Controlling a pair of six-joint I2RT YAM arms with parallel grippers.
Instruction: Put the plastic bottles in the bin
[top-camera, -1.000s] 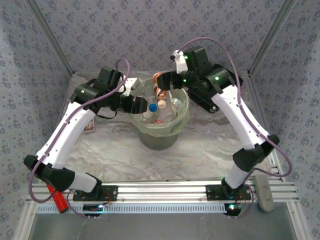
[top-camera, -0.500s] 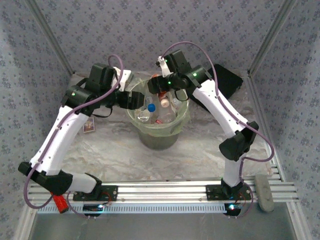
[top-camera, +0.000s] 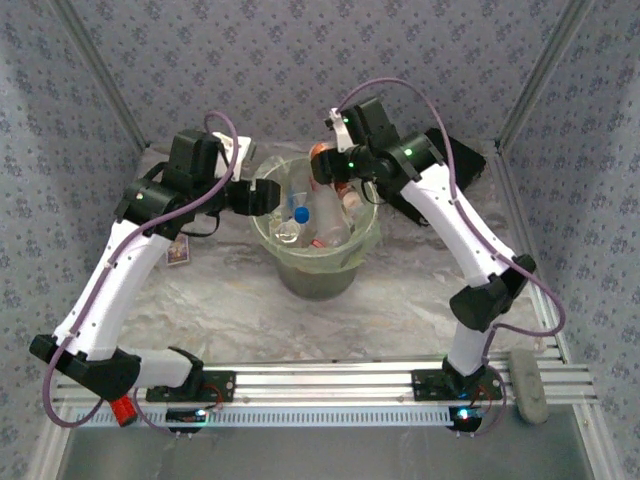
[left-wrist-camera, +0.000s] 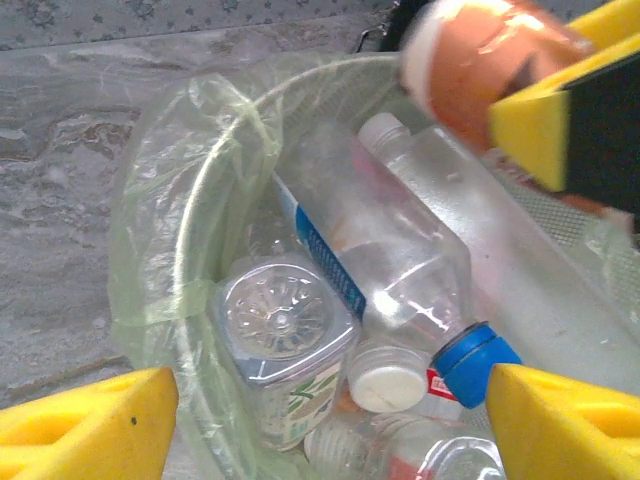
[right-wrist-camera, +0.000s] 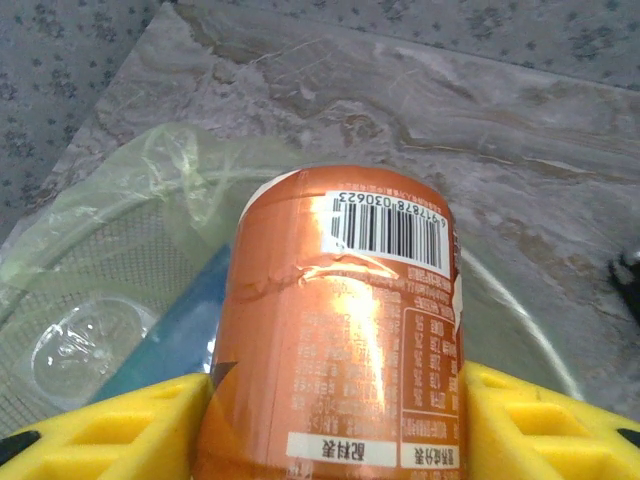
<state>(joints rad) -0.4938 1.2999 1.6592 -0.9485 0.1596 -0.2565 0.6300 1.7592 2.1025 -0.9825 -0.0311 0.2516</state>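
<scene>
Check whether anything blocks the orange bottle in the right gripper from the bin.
Nothing visible does. The orange bottle hangs at the bin's open mouth; the left gripper is aside, at the left rim.

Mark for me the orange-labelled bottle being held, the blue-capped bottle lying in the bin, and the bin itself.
orange-labelled bottle (right-wrist-camera: 340, 330): right wrist view, middle of its label.
blue-capped bottle (left-wrist-camera: 395, 250): left wrist view, on its clear body.
bin (top-camera: 318, 280): top external view, on its near outer wall.
</scene>
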